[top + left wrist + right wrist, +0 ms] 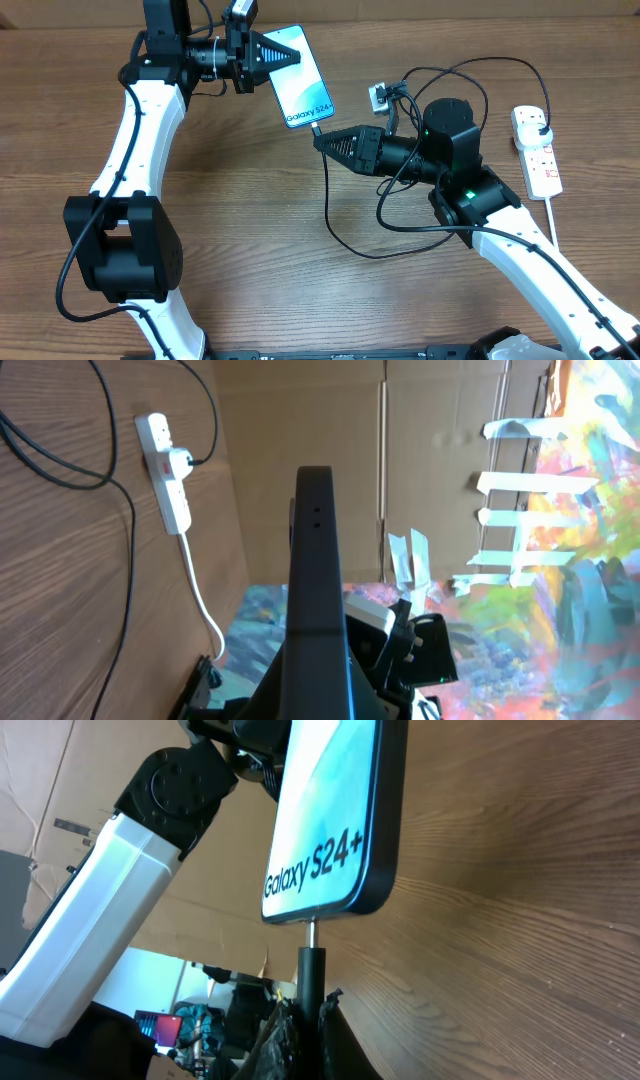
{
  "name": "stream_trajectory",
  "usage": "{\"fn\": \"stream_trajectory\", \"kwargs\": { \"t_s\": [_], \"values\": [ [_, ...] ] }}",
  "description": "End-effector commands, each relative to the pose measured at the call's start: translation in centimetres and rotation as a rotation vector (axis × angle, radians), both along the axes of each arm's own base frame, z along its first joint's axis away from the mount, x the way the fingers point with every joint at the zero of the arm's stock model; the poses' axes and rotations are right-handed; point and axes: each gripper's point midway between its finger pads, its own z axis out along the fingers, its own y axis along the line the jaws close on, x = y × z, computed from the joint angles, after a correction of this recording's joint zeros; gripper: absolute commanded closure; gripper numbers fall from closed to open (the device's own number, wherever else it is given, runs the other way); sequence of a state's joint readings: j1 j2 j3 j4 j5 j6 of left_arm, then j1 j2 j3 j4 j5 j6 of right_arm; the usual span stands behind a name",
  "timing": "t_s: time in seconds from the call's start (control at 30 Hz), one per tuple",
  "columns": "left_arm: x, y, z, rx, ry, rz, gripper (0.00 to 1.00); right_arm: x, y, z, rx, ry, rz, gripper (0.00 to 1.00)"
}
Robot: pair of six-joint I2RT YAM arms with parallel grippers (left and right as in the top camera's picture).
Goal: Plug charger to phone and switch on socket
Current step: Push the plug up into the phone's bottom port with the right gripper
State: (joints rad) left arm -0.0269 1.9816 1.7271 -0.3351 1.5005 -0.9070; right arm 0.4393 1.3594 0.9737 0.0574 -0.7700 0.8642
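Observation:
The phone [300, 78] has a glowing light-blue screen with dark lettering. My left gripper [268, 57] is shut on its far end and holds it tilted above the table; in the left wrist view its black edge [315, 560] runs up the middle. My right gripper [322, 139] is shut on the charger's connector [311, 965], whose metal tip touches the phone's bottom edge [340, 905]. The black cable [335, 225] loops across the table to a white plug [541, 132] in the white socket strip [537, 150], also in the left wrist view [168, 475].
The strip's white cord [552, 215] runs toward the table's front right. A small white camera [379, 96] sits on the right arm. Cardboard walls [300, 420] stand behind the table.

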Motion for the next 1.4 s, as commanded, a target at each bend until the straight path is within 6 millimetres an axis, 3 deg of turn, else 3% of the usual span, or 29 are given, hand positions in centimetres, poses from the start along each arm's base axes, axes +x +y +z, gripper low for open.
{"fn": "stream_trajectory", "kwargs": {
  "t_s": [0.0, 0.63, 1.37],
  "values": [
    [-1.2, -0.8, 0.8, -0.034, -0.024, -0.069, 0.96, -0.1, 0.1, 0.1, 0.006, -0.005, 0.004, 0.96],
    [-1.7, -1.4, 0.9, -0.042, -0.031, -0.096, 0.96, 0.2, 0.0, 0.2, 0.014, 0.006, -0.015, 0.96],
    [-1.6, -1.4, 1.0, -0.045, -0.049, -0.099, 0.96, 2.2, -2.0, 0.1, 0.027, 0.052, -0.112, 0.96]
  ]
}}
